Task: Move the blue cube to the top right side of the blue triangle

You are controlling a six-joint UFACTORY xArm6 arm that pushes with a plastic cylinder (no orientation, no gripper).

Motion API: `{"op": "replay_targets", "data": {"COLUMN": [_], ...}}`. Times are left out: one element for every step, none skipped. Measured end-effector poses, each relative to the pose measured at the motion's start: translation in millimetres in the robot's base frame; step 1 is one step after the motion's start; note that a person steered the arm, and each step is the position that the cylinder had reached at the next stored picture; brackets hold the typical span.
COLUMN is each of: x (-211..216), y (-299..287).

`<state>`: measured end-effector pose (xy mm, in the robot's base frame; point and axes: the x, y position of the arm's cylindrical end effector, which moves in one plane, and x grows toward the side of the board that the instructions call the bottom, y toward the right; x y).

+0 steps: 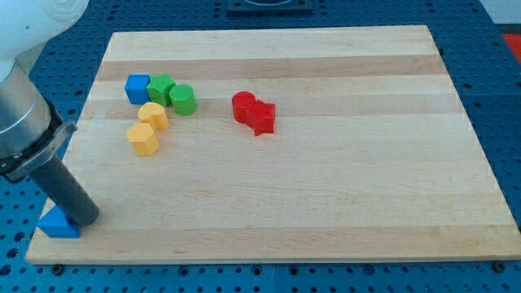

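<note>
The blue cube [137,88] sits near the board's upper left, touching a green block [161,88] on its right. The blue triangle [59,223] lies at the board's lower left corner, partly hidden by my rod. My tip [85,218] rests right beside the triangle, at its right side, far below the blue cube.
A green cylinder [183,99] sits right of the green block. Two yellow blocks [153,115] [143,139] lie below them. A red cylinder [243,107] and a red star-like block [262,117] touch near the middle. The wooden board [326,195] has its left edge by the arm.
</note>
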<state>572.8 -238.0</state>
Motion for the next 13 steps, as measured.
{"op": "replay_targets", "data": {"x": [-49.9, -101.1, -180.5, -264.1, -304.7, -300.2, -286.0, -257.0, -228.9, -214.4, -195.8, -176.6, -160.2], "y": [-12.7, -60.2, -63.9, -61.3, -15.3, 41.5, 35.0, 23.2, 35.0, 40.6, 41.5, 29.5, 5.5]}}
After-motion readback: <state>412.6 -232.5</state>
